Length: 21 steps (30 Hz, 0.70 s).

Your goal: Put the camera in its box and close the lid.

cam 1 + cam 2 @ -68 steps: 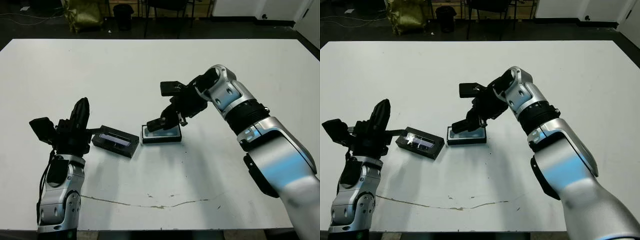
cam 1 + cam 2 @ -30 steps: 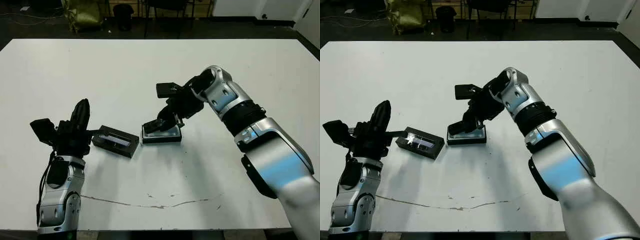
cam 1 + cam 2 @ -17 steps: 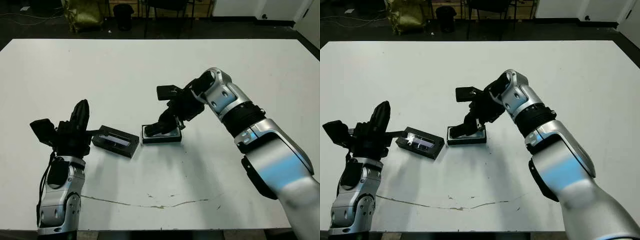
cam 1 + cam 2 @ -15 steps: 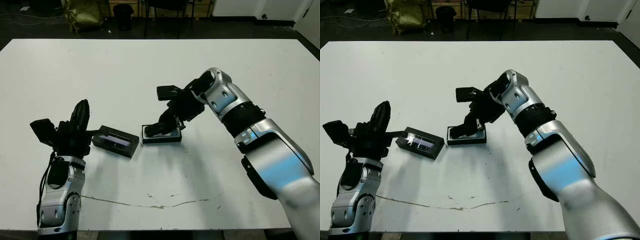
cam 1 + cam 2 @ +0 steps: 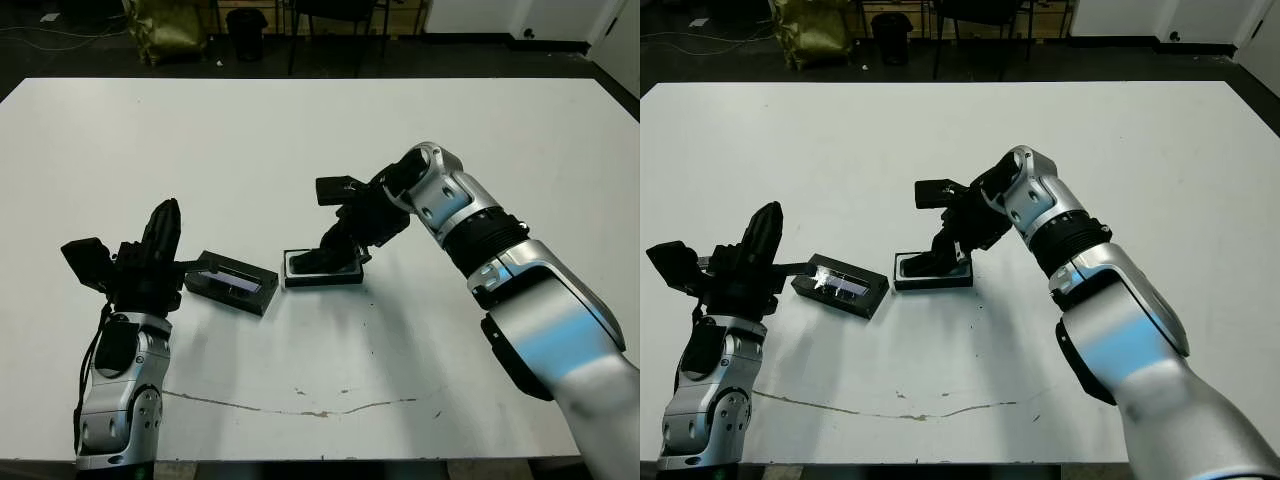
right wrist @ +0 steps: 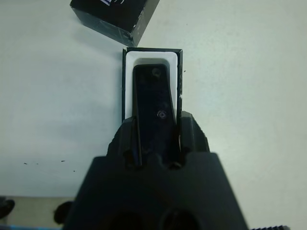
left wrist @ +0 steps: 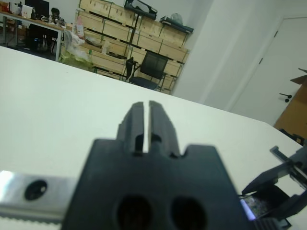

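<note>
The box, a shallow black tray lined in white, sits mid-table. Inside it lies the slim black camera, lengthwise, its far end close to the box's end wall. My right gripper reaches down over the box's near end, shut on the camera, one finger along each long side. The lid, black with a glossy strip, lies flat just left of the box. My left gripper points forward, about level, left of the lid, shut and holding nothing, with only a thin slit between its fingers.
The white table has a thin dark crack line near its front edge. Chairs, shelves and boxes stand beyond the far edge.
My right gripper has dropped lower, and the camera has gone from tilted above the box to lying down inside it. The left arm, lid and box have stayed put.
</note>
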Each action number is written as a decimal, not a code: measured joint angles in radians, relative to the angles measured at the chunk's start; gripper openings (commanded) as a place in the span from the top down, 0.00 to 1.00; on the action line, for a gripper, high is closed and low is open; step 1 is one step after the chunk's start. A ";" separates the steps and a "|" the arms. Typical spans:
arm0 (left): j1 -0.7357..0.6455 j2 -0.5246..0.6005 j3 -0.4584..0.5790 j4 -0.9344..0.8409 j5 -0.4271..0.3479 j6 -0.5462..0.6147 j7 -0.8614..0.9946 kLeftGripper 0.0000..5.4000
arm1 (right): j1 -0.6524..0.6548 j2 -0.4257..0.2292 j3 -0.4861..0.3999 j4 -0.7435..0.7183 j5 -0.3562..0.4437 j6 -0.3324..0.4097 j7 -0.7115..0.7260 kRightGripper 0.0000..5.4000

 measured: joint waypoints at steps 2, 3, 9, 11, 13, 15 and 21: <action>0.000 -0.001 0.001 -0.001 -0.004 0.004 0.003 1.00 | 0.000 0.001 0.007 -0.004 -0.009 -0.012 -0.006 0.87; 0.000 -0.001 0.001 -0.001 -0.006 0.006 0.003 1.00 | 0.000 0.003 0.009 -0.005 -0.011 -0.014 -0.009 0.87; 0.001 -0.002 0.000 -0.001 0.002 0.004 0.005 1.00 | -0.001 0.018 0.011 -0.004 -0.012 -0.014 -0.016 0.87; 0.001 -0.002 0.000 -0.001 0.001 0.004 0.004 1.00 | -0.001 0.021 0.011 -0.004 -0.014 -0.014 -0.018 0.87; 0.001 -0.002 0.001 0.000 -0.004 0.000 0.000 1.00 | -0.001 0.023 0.012 -0.006 -0.016 -0.014 -0.022 0.87; 0.001 -0.002 0.001 0.000 -0.004 0.002 0.004 1.00 | -0.001 0.025 0.013 -0.008 -0.018 -0.014 -0.024 0.87; 0.005 -0.002 0.000 -0.001 -0.001 0.003 0.010 1.00 | 0.000 0.026 0.019 -0.017 -0.022 -0.014 -0.021 0.87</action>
